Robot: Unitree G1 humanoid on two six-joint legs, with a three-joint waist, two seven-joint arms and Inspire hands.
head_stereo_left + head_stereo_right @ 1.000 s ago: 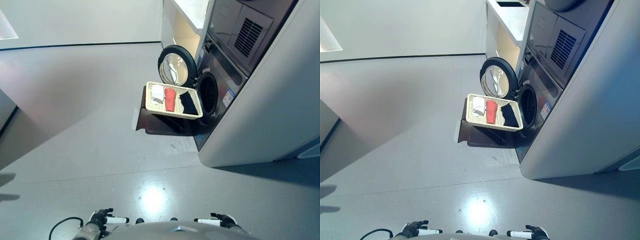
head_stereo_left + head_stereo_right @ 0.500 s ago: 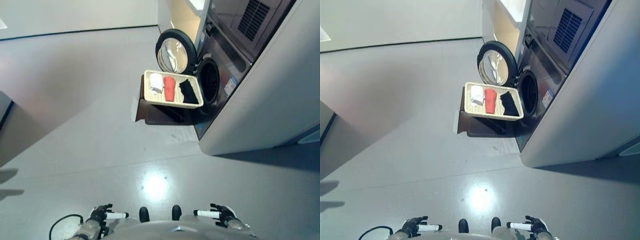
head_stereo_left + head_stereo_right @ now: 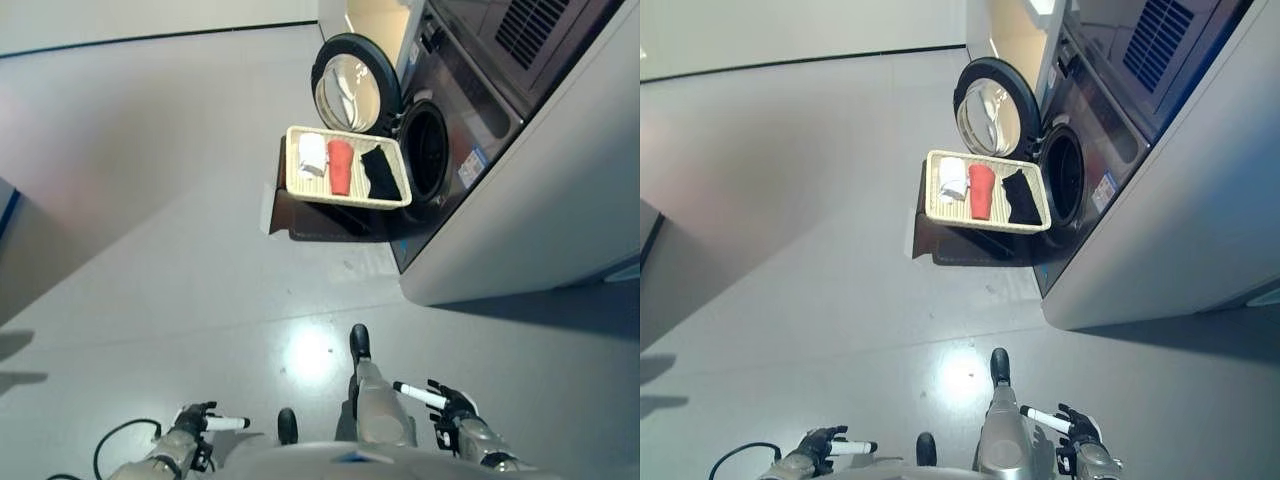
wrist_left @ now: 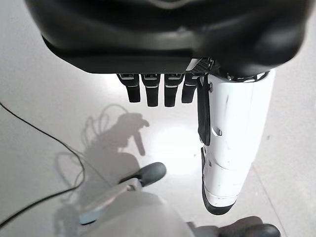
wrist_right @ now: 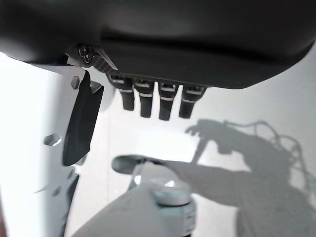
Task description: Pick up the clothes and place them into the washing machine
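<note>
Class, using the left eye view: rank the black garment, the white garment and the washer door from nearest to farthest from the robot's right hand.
1. Black garment, at the basket's end beside the drum opening.
2. White garment, at the basket's opposite end.
3. Washer door, swung open beyond the basket.
Right hand hangs low, empty.

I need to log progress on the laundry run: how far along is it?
Done: only that the washing machine has its door open. In hand: nothing; the left hand and right hand are open and empty, far from the basket. Left: all of it; the white cloth, red cloth and black cloth lie in the basket.
</note>
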